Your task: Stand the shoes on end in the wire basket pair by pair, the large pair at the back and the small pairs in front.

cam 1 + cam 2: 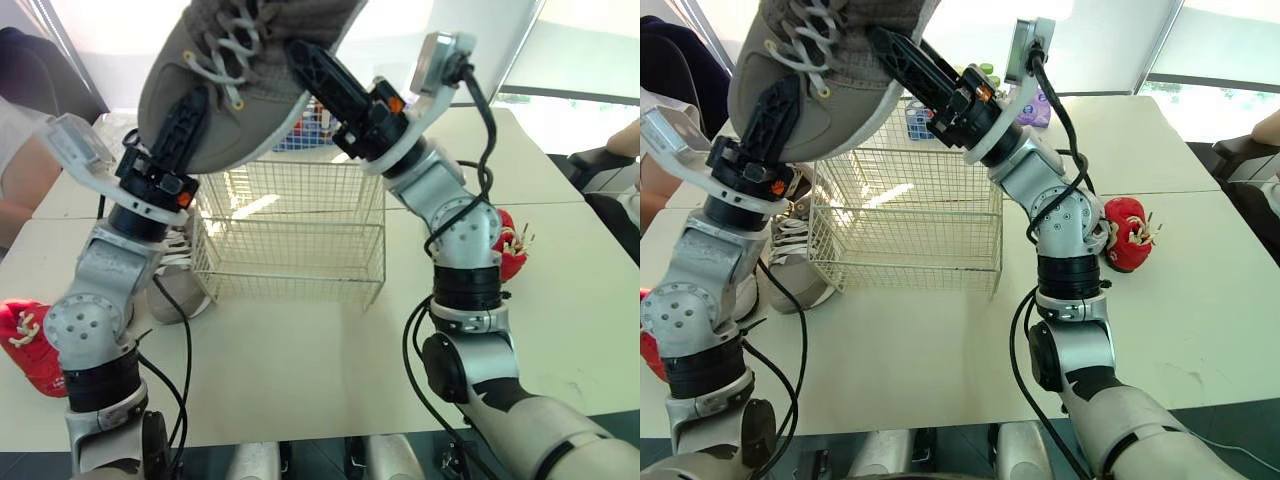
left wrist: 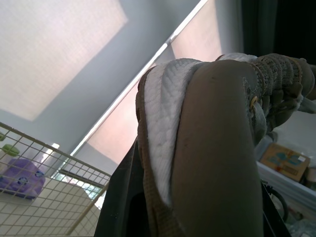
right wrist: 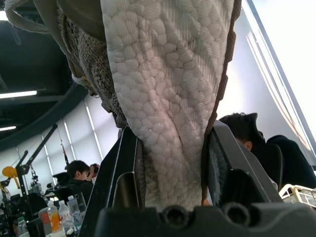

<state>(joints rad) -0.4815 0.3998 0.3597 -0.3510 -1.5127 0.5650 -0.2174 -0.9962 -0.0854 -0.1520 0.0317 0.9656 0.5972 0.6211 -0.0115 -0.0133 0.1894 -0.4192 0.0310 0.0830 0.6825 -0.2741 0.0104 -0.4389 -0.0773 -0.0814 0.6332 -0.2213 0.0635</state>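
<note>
A large grey shoe (image 1: 235, 70) with white laces and a white sole hangs in the air above the white wire basket (image 1: 290, 235). My left gripper (image 1: 185, 125) is shut on its lower end, and my right gripper (image 1: 312, 62) is shut on its other side. The right wrist view has the white sole (image 3: 168, 98) clamped between both fingers. In the left wrist view the shoe (image 2: 212, 148) is pressed against a finger. Nothing lies in the basket. The second grey shoe (image 1: 790, 255) rests on the table left of the basket. One small red shoe (image 1: 28, 345) lies far left, another (image 1: 1127, 232) behind my right arm.
Bottles and a purple pack (image 1: 1032, 105) stand behind the basket. A person sits at the table's left edge (image 1: 15, 150), and another person's arm (image 1: 622, 140) shows at the right. Bare white tabletop (image 1: 300, 360) lies in front of the basket.
</note>
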